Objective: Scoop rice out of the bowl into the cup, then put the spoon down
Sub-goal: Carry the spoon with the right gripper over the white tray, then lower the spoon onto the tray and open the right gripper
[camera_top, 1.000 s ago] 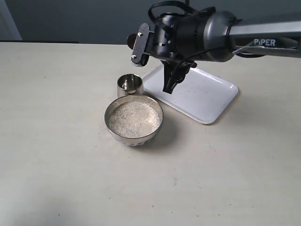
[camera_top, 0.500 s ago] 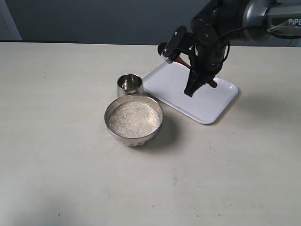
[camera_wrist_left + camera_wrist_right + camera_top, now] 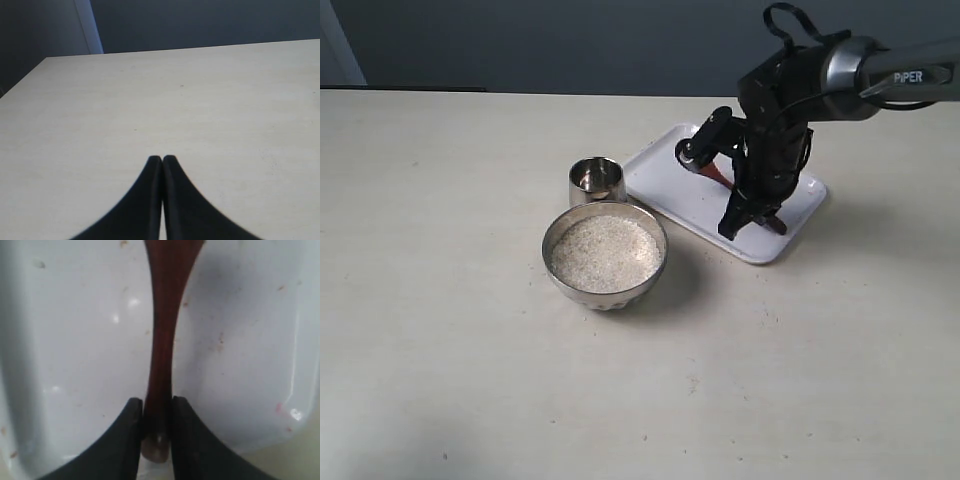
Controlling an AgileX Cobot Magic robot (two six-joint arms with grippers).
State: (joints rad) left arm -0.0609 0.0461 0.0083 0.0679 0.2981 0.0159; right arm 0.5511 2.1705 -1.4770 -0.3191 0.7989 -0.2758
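The steel bowl (image 3: pixel 605 255) sits mid-table, filled with pale rice (image 3: pixel 605 252). Just behind it stands the small steel cup (image 3: pixel 596 181). Over the white tray (image 3: pixel 685 195) at the right, my right gripper (image 3: pixel 750 215) is shut on the dark wooden spoon (image 3: pixel 715 170). The right wrist view shows the spoon's handle (image 3: pixel 162 350) pinched between the fingers (image 3: pixel 185 440) of my right gripper (image 3: pixel 156 407), lying low over the tray (image 3: pixel 75 355). My left gripper (image 3: pixel 162 159) is shut over bare table and holds nothing; the exterior view does not show it.
The tray lies diagonally to the right of the cup and bowl, its near corner (image 3: pixel 757 256) toward the table's front. A dark wall runs behind the table's far edge (image 3: pixel 470 91). The right arm (image 3: pixel 880 75) reaches in from the right.
My right gripper has swung from above the cup rightward and down over the tray, carrying the spoon. Bowl and cup have not moved.
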